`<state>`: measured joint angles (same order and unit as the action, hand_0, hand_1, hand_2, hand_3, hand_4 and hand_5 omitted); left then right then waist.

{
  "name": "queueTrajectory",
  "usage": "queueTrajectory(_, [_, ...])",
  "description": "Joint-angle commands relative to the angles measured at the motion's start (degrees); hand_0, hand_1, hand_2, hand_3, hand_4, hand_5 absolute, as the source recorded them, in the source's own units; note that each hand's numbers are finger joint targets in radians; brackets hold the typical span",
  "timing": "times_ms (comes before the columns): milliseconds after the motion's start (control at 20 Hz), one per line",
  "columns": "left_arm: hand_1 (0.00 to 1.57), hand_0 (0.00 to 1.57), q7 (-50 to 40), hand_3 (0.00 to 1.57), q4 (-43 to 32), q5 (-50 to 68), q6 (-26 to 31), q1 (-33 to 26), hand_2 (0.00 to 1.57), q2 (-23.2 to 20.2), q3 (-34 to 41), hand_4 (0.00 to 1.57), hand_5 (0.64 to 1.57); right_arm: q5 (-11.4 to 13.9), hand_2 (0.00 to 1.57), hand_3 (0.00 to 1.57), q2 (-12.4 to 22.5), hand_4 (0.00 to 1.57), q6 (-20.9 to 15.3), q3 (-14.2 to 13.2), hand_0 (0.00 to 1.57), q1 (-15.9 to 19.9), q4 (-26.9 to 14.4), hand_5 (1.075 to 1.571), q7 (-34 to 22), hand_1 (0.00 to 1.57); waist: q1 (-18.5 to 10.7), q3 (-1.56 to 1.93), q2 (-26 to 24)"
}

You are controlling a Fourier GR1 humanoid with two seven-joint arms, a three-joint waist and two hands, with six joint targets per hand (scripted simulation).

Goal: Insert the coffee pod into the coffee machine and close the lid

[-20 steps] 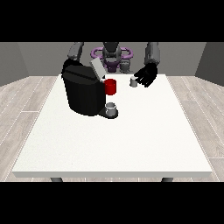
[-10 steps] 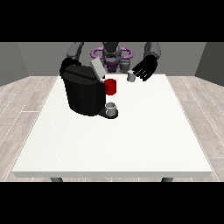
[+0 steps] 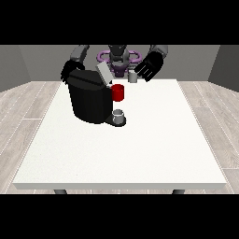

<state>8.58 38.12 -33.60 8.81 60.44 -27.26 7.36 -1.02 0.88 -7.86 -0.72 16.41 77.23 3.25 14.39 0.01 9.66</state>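
Nearest you, a small grey cup [image 3: 119, 115] sits on the drip tray of the boxy, matte black coffee machine [image 3: 89, 96] on the smooth white table [image 3: 140, 149]. Its grey lid [image 3: 103, 73] stands tilted open, ready for loading, above a red cylindrical part [image 3: 118, 92]. Farther back, the small grey coffee pod [image 3: 133, 77] appears pinched by the curled fingers of the hand at the view's right [image 3: 149, 67]. You cannot tell the fingers of the hand at the view's left [image 3: 68, 71], behind the machine.

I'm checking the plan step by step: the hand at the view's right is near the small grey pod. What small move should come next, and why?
Probably carry the coffee pod leftward to the coffee machine. The hand at the view's right is at the pod, raised near the far table edge, and the machine's lid stands open. Whether the fingers hold the pod is unclear.
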Motion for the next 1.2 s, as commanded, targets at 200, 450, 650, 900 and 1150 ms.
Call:
queueTrajectory(200, [1.28, 1.28, -2.72, 1.27, 0.39, -0.64, -0.10, 5.37, 1.33, 0.64, 0.31, 0.52, 1.571, 0.83, 0.00, 0.00, 1.44, 0.55, -0.04, -0.94, 0.00, 1.47, -0.33, 1.571, 2.13, 0.00, 1.41, 0.01, 2.72])
queueTrajectory(450, [1.26, 1.26, -1.80, 1.24, -0.40, -1.79, -1.22, 3.05, 1.30, 2.81, -0.86, 0.49, 1.571, 0.88, 0.00, 0.00, -0.20, 0.46, -1.66, 0.12, 0.00, 0.37, 1.73, 1.571, -1.27, 0.00, 1.52, 0.00, 0.94])
queueTrajectory(650, [1.31, 1.31, -1.87, 1.23, -0.16, -2.05, -0.80, 6.29, 1.33, 1.46, -0.38, 0.49, 1.571, 0.48, 0.00, 0.00, 1.06, 0.52, -1.76, -2.20, 0.00, 2.76, -0.76, 1.571, 2.08, 0.00, 1.11, 0.02, 5.10])
queueTrajectory(900, [1.32, 1.32, -2.42, 1.23, -1.74, -2.56, -2.14, 5.13, 1.33, 3.75, -0.63, 0.51, 1.571, 1.06, 0.00, 0.00, -0.77, 0.54, -2.71, -0.10, 0.00, 1.80, 1.57, 1.571, -0.19, 0.00, 2.29, 0.00, 4.58])
queueTrajectory(1150, [1.21, 1.21, -3.07, 1.19, -2.02, -3.03, -0.23, 6.87, 1.26, 2.43, -0.62, 0.50, 1.571, -0.35, 0.00, 0.00, 2.15, 0.51, 0.93, -1.04, 0.00, 0.41, 1.63, 1.571, -0.60, 0.00, 3.67, 0.01, 3.48])
